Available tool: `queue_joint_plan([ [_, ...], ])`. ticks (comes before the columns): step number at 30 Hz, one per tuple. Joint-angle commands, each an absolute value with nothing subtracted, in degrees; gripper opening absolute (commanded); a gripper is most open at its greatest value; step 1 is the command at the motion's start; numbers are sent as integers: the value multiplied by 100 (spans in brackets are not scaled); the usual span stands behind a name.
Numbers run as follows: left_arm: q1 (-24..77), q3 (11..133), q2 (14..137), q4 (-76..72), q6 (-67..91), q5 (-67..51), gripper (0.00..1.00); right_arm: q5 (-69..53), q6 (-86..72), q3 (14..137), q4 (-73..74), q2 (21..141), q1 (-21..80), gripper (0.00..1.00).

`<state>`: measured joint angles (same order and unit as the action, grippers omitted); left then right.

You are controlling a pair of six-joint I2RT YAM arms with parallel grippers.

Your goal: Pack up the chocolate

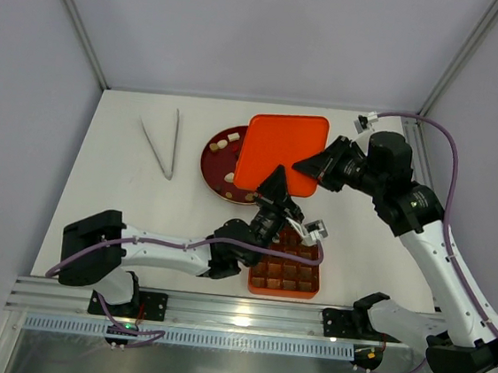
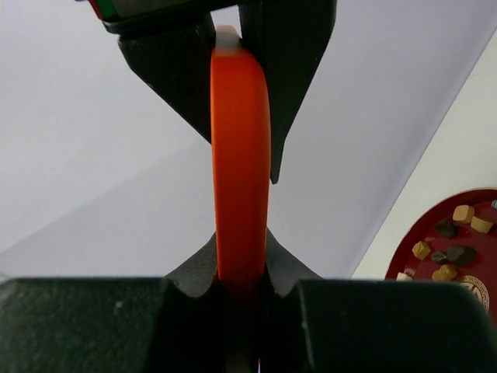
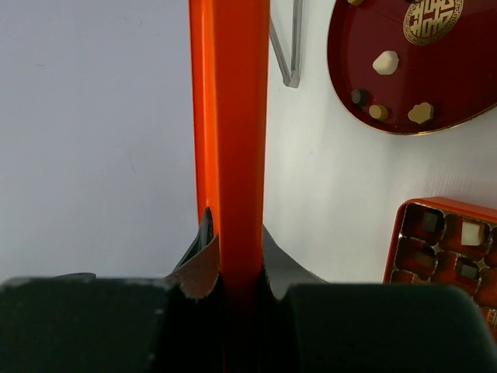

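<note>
**Lid held aloft by both grippers, chocolate still split between plate and tray**

The chocolate (image 3: 386,62) lies partly loose on the red plate (image 1: 210,158) and partly in cells of the gridded tray (image 1: 283,290) near the arm bases. The pieces are too small to read a long axis, and those on the plate seem to share no heading. Above them hangs the orange lid (image 1: 280,141), clenched by the left gripper (image 2: 242,284) at its near rim and by the right gripper (image 3: 233,268) at its right rim. The step in hand looks like lid handling — next, square it over the tray, or set it aside while the loose pieces go in.
</note>
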<state>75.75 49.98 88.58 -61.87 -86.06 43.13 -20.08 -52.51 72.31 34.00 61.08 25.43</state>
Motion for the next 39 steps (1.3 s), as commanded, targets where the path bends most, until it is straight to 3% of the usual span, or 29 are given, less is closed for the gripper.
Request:
queue_joint_plan([
  [1, 7488, 5247, 8569, -6486, -8420, 4579, 11, -2021, -5221, 7242, 3287, 5880, 2540, 4],
  [4, 7488, 5300, 8578, -6434, -8411, 4614, 0, -2013, -5229, 7216, 3278, 5854, 2549, 9],
  [5, 7488, 5300, 8569, -6425, -8402, 4606, 0, -2021, -5229, 7216, 3261, 5845, 2549, 11],
  [10, 7488, 5449, 8473, -6311, -8200, 4702, 0, -1908, -5133, 7225, 3261, 5827, 2549, 43],
  [17, 7497, 5545, 8183, -5356, -7411, 5001, 0, -1627, -4861, 7461, 3190, 5968, 2540, 66],
  [31, 7488, 6328, 7541, -1013, -3772, 5010, 0, -704, -4114, 8182, 3068, 5836, 2479, 93],
  [39, 7462, 6697, 7348, 395, -1927, 4518, 0, -571, -3955, 8314, 3120, 5757, 2110, 98],
])
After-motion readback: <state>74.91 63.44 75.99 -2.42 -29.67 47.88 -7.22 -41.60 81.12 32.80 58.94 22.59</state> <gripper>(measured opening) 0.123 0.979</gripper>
